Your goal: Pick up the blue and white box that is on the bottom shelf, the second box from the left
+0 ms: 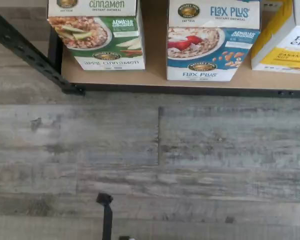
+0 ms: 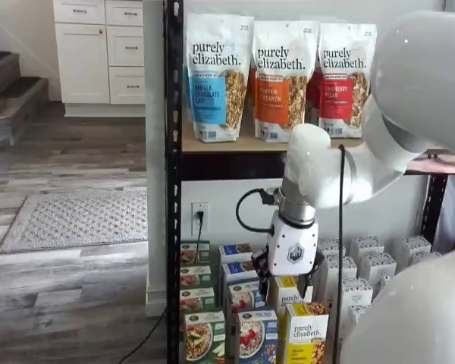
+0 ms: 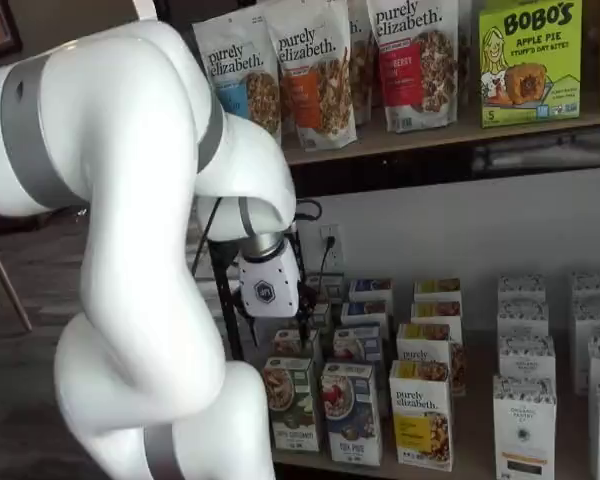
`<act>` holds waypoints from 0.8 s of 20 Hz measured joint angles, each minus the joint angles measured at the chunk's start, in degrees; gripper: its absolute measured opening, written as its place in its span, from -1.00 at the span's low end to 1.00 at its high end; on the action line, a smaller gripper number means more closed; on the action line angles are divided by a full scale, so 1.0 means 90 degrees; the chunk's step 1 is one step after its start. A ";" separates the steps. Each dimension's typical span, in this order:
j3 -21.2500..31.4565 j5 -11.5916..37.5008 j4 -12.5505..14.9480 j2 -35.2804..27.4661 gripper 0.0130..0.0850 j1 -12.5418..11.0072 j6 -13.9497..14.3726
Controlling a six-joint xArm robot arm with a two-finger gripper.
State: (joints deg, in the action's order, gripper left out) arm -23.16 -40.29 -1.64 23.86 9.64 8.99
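Note:
The blue and white box (image 1: 210,42) stands upright at the front of the bottom shelf (image 1: 155,76), between a green carton and a yellow one. Its front shows a cereal bowl with red berries. Both shelf views show it too, low down (image 2: 256,338) (image 3: 352,414). My gripper (image 2: 288,283) (image 3: 276,330) hangs over the floor in front of the cartons and touches none of them. It points down with its black fingers (image 3: 306,322) spread apart. Nothing is held between them.
A green carton (image 1: 97,40) stands left of the blue one and a yellow "purely elizabeth" carton (image 1: 285,47) stands right of it. A black steel post (image 2: 173,189) marks the rack's left corner. More cartons fill the rows behind, with white cartons (image 3: 525,420) further right. Granola bags (image 2: 273,76) stand on the upper shelf.

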 joint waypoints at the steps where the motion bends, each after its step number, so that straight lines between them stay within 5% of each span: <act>1: -0.0008 0.0115 -0.0001 -0.0113 1.00 -0.0010 -0.0016; 16: -0.0750 0.1537 -0.0136 -0.2136 1.00 -0.0586 -0.0746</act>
State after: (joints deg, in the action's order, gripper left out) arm -29.91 -26.46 -2.86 4.63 4.37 2.27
